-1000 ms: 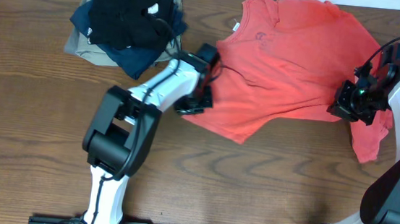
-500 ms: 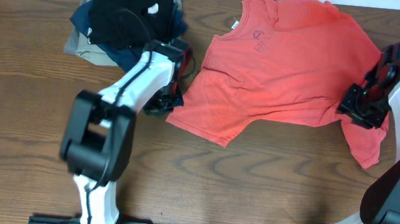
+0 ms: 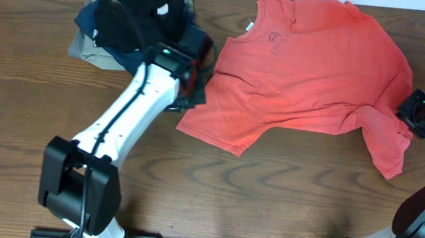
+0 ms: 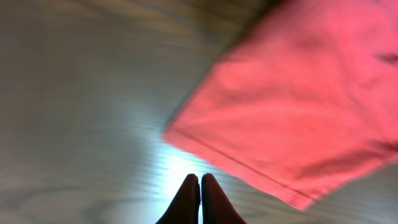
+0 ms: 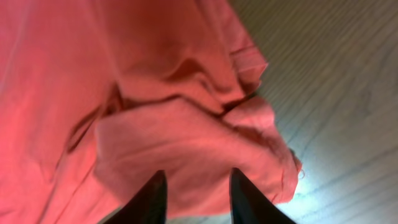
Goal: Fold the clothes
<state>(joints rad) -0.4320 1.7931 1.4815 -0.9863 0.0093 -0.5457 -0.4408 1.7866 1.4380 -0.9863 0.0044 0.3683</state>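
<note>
A red T-shirt point(image 3: 309, 73) lies spread on the wooden table, its right sleeve bunched. My left gripper point(image 3: 194, 86) is shut and empty at the shirt's left edge; in the left wrist view its closed tips point(image 4: 200, 180) hover over bare wood just short of the shirt's hem point(image 4: 292, 118). My right gripper point(image 3: 423, 114) is open at the shirt's right edge. In the right wrist view its fingers point(image 5: 196, 180) are spread above the crumpled red sleeve point(image 5: 186, 137), holding nothing.
A pile of dark folded clothes point(image 3: 136, 20), black and navy over tan, sits at the back left, just beside my left arm. Bare wooden table point(image 3: 267, 201) lies in front of the shirt.
My left gripper dragged the shirt's left side leftward, let go and drew back toward the pile. My right gripper released the right sleeve, opened, and moved right to the shirt's edge.
</note>
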